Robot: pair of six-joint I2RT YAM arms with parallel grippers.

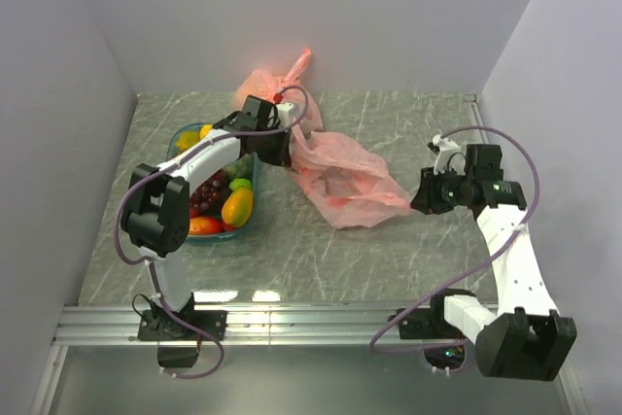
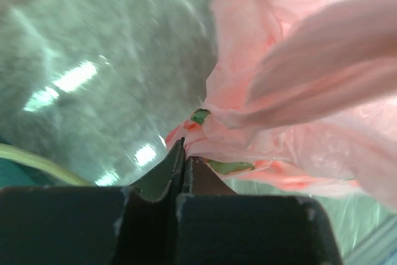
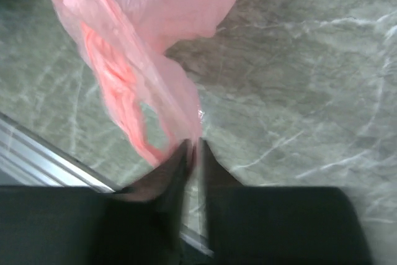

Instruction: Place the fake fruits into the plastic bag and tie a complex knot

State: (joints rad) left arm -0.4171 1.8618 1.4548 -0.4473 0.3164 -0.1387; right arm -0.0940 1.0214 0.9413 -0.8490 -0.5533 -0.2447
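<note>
1. The fake fruits (image 1: 236, 206) lie in the teal basket (image 1: 176, 143); 0 are bagged and no knot is tied.
2. The plastic bag (image 1: 345, 182) hangs just right of the basket.
3. The left gripper (image 2: 184, 156), at the basket's far right corner, is clamped on the bag's edge.
4. The right gripper (image 3: 194, 150) is well right of the basket, jaws nearly together at the bag's tip; I cannot tell whether it grips.

A grey-green counter (image 1: 389, 250) with pale marble veining fills the middle of the top view. Three plain matte walls box it in: a whitish back wall (image 1: 321, 7), a left wall (image 1: 49, 94) in duller grey shade, and a right wall (image 1: 573, 46). A ribbed aluminium rail (image 1: 311, 323) runs along the near edge. Just beyond it, two soft white glints (image 1: 262, 295) of reflected light lie on the counter's sheen. The wrist views show the same veined surface, blurred, with bright patches (image 2: 74, 79) on it.
</note>
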